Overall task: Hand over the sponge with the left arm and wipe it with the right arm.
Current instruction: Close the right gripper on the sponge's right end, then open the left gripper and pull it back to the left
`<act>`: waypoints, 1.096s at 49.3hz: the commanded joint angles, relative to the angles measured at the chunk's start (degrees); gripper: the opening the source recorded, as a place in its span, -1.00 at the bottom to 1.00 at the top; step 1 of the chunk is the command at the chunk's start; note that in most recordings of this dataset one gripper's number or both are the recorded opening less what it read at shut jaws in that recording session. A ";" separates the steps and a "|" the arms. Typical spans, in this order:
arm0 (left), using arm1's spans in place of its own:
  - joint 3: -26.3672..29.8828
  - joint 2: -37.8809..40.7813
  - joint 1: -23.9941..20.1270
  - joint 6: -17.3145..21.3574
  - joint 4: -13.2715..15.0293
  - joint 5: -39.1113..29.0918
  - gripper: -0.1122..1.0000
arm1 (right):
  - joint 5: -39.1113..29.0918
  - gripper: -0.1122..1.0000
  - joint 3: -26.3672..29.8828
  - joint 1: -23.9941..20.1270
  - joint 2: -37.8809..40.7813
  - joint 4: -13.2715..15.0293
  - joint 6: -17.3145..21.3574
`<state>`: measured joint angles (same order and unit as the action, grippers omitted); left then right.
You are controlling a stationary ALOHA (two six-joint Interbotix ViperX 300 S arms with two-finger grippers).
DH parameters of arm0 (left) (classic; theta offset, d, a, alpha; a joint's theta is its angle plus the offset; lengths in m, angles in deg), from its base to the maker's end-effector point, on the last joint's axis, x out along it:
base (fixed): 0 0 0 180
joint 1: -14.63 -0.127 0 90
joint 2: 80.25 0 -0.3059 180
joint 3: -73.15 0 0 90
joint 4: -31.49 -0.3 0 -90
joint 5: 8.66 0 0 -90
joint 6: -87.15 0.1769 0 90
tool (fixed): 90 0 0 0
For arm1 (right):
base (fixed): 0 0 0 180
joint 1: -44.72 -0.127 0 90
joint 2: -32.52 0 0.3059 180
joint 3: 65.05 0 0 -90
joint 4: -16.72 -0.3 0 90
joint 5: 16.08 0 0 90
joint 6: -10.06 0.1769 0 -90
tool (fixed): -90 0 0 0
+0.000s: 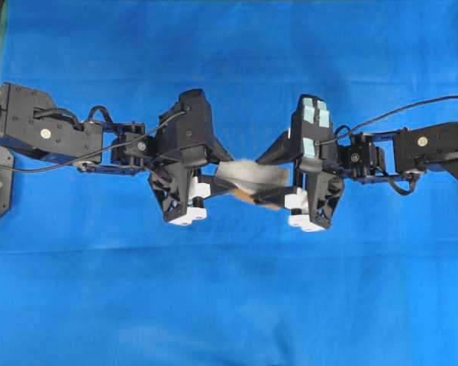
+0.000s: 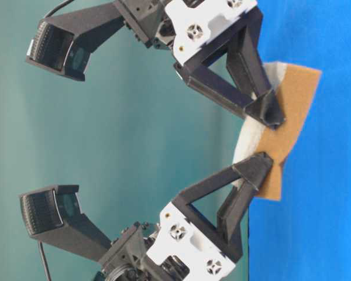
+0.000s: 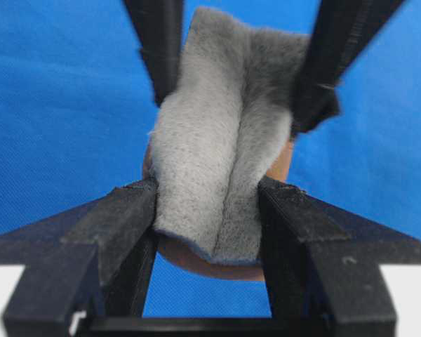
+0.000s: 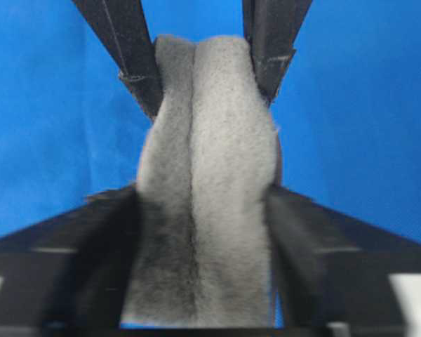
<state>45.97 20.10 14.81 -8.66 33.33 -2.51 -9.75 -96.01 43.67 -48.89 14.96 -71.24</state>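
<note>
We see sponge (image 1: 248, 181) soft, light, creased lengthwise under squeeze. Left end effector (image 1: 214, 181) clamped on one end; right end effector (image 1: 284, 189) pinching opposite end. We'd grip ends, gently.

A uniform blue cloth covers the surface (image 1: 229, 305) from edge to edge in the overhead view, showing faint creases and a fine woven texture. Lighting is even and diffuse, with only soft shadows on the cloth. In the table-level view, a plain teal backdrop (image 2: 123, 134) fills the area behind the surface; the picture appears turned on its side.
</note>
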 commanded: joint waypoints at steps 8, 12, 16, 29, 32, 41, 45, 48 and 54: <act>0.62 -1.49 -0.09 1.49 -0.18 0.70 -0.27 | -0.70 -0.44 1.14 0.09 -0.88 1.58 -0.35; 0.70 -1.49 -0.18 1.93 -0.18 1.05 -0.28 | -1.67 -0.48 1.32 0.09 -0.97 1.67 -0.35; 0.79 -1.67 -0.09 2.02 -0.18 1.41 -0.28 | -2.29 -0.48 1.41 0.09 -1.14 1.76 -0.35; -2.72 -7.47 0.09 2.02 -0.18 2.37 0.69 | -2.37 -0.48 1.05 0.09 -2.20 1.93 -0.44; -4.75 -9.76 0.26 2.02 -0.18 3.52 0.75 | -2.46 -0.48 0.79 0.09 -2.72 2.11 -0.53; -12.92 -17.67 1.23 1.67 -0.18 10.11 0.70 | -2.46 -0.48 0.26 0.09 -3.34 2.64 -0.53; -16.17 -21.01 1.58 1.58 -0.18 11.95 0.70 | -2.72 -0.48 0.26 0.09 -3.34 2.72 -0.53; -18.28 -23.55 1.85 1.58 -0.18 12.48 0.70 | -3.16 -0.48 0.35 0.09 -3.34 2.72 -0.53; -21.18 -27.60 2.11 1.76 -0.18 12.92 0.70 | -3.34 -0.48 0.35 0.09 -3.34 2.72 -0.53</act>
<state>25.31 -5.12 16.56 -6.99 33.24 9.80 -13.18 -96.28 43.84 -50.74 17.60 -71.68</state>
